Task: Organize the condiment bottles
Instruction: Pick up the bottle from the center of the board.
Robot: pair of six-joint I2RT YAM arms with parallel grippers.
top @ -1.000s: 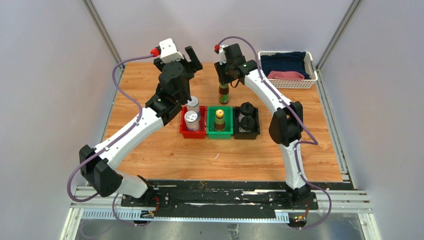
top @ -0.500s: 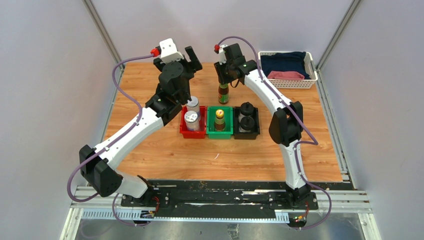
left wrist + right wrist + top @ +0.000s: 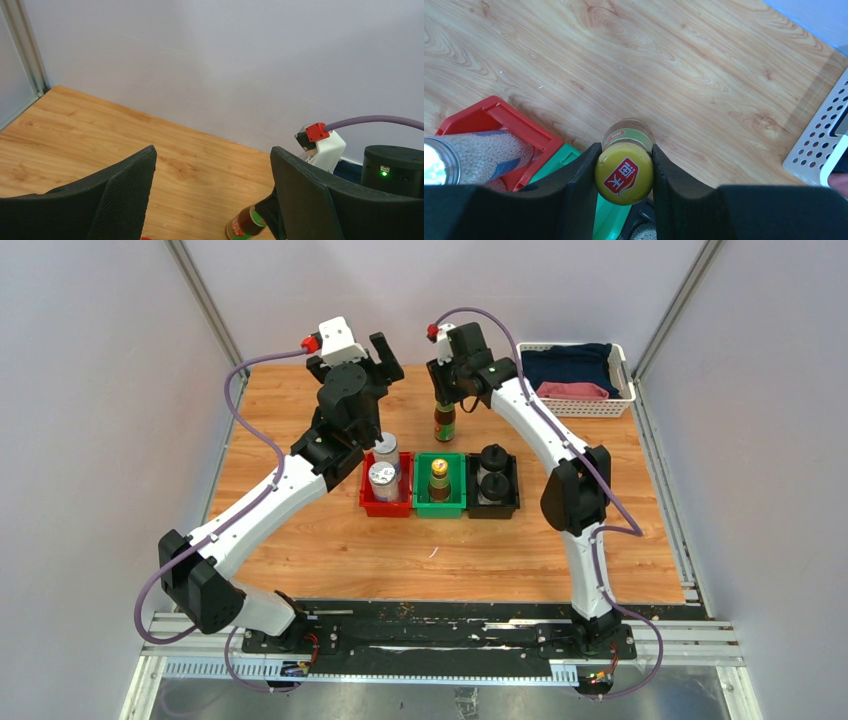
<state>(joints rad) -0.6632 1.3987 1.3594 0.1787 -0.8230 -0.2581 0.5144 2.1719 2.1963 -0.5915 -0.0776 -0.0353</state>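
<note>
My right gripper (image 3: 447, 390) is shut on the yellow cap of a brown bottle (image 3: 444, 423) with a red-green label and holds it just behind the green bin (image 3: 439, 502). In the right wrist view the cap (image 3: 624, 173) sits clamped between both fingers. The second brown bottle (image 3: 439, 478) stands in the green bin. Two silver-lidded jars (image 3: 384, 473) stand in the red bin (image 3: 385, 506). Two black-capped bottles (image 3: 492, 472) stand in the black bin (image 3: 493, 508). My left gripper (image 3: 378, 352) is open and empty, raised behind the red bin; its view shows the held bottle (image 3: 247, 223) low between its fingers.
A white basket (image 3: 583, 403) holding dark blue and pink cloths sits at the far right corner. The three bins stand side by side at mid-table. Grey walls with metal posts close in the back and sides.
My right gripper has lifted the brown bottle slightly and shifted it a little to the left. The left arm has not moved.
</note>
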